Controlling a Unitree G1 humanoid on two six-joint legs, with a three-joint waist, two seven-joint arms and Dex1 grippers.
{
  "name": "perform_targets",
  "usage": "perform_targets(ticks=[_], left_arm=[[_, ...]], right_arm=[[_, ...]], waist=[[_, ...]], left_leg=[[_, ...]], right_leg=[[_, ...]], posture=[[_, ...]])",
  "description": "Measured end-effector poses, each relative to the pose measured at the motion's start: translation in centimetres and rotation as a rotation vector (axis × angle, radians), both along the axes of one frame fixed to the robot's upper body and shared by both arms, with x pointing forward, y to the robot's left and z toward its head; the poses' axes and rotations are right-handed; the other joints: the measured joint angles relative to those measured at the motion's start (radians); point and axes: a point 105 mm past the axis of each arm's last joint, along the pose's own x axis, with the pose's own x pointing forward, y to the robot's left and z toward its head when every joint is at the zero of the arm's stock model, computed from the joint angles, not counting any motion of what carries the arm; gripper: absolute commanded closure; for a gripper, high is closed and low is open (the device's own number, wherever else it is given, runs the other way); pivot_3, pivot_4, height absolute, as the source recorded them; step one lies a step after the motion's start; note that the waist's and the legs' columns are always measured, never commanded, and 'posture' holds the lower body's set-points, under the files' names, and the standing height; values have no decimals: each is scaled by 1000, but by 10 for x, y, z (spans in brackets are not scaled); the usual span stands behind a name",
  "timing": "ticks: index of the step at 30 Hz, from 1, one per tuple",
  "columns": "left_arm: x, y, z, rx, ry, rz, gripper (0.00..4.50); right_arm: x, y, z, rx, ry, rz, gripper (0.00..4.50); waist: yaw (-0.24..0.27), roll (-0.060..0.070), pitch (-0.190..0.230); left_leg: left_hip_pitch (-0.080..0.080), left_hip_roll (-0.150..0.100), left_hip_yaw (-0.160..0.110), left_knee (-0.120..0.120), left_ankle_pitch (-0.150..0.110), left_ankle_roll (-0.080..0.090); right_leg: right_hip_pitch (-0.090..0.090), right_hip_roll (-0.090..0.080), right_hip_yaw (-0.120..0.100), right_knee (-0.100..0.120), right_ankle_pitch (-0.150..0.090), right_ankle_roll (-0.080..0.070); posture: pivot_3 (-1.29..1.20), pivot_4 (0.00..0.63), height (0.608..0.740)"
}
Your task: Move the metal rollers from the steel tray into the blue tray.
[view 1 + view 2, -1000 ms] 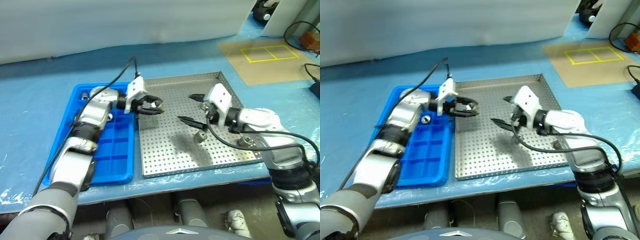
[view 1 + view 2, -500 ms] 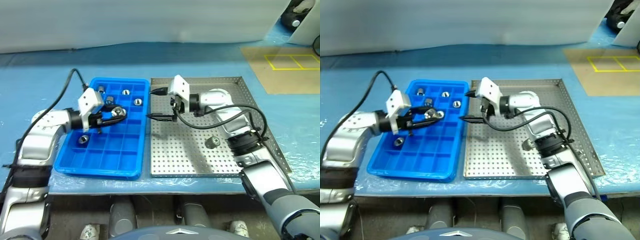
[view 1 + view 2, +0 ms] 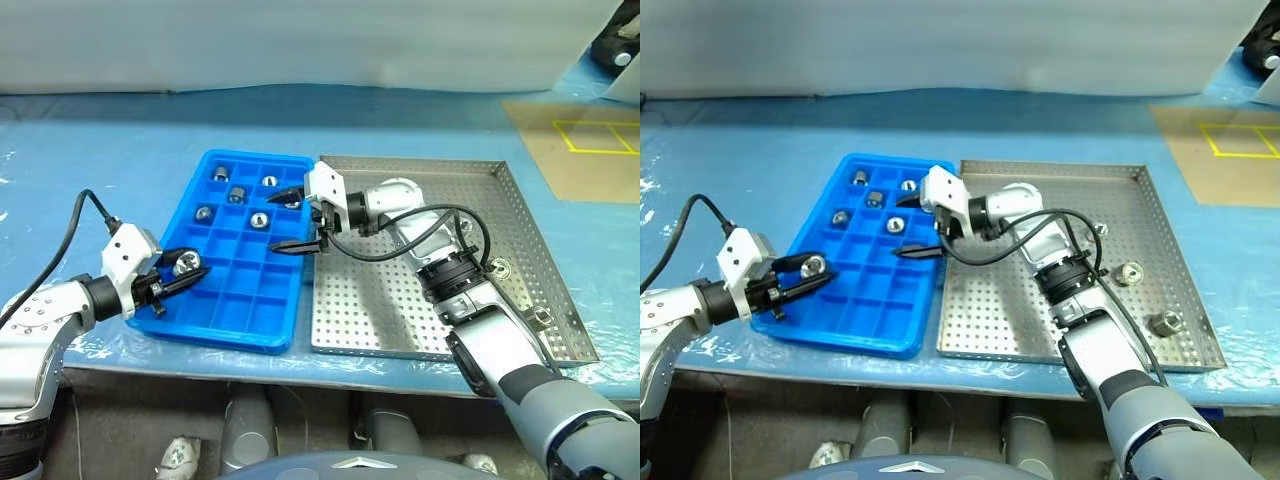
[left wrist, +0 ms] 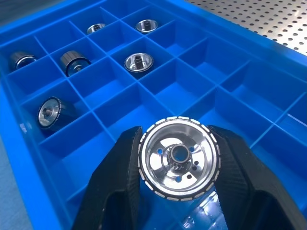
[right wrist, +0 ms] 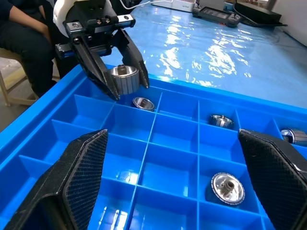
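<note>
The blue tray lies left of the steel tray. My left gripper hangs over the blue tray's near left corner, shut on a metal roller whose hub hole faces the wrist camera. Several other rollers sit in the far compartments. My right gripper is open with nothing in it, pointing left over the blue tray's right columns. Three rollers lie in the steel tray on its right side, one of them near the middle of that side.
Both trays rest on a table covered in blue film. A taped yellow rectangle marks a brown sheet at the far right. In the right wrist view a seated person is beyond the table's left side.
The camera has swung left. My left gripper has carried the roller from the trays' shared edge to the blue tray's near left corner. The right gripper has moved left from the steel tray over the blue tray.
</note>
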Motion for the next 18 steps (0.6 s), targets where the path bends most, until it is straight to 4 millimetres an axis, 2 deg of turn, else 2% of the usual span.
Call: perform_targets(ticks=[3,9,16,18], left_arm=[[12,3,-2,-16,-31,46,2776],[41,-17,2,-67,-96,31,2776],[56,-20,-28,-37,-23,31,2776],[62,-18,-29,-48,-30,47,2776]], right_arm=[[1,-2,0,-5,-2,-3,0],[3,-5,-1,-9,-5,-23,0],[5,-13,-4,-12,-7,-62,0],[5,-14,-5,-13,-4,-69,0]], waist=[[5,0,0],[7,-1,0],[-4,-1,0],[-8,-1,-1]], left_leg=[[0,0,0,0,0,-1],[0,0,0,1,1,-1],[0,0,0,1,2,-2],[0,0,-1,2,2,-2]], right_leg=[[-1,0,0,1,0,0],[-1,0,1,3,0,0],[-3,1,1,6,0,0],[-3,1,1,7,0,0]], posture=[[182,150,740],[145,150,740],[92,150,740],[92,150,740]])
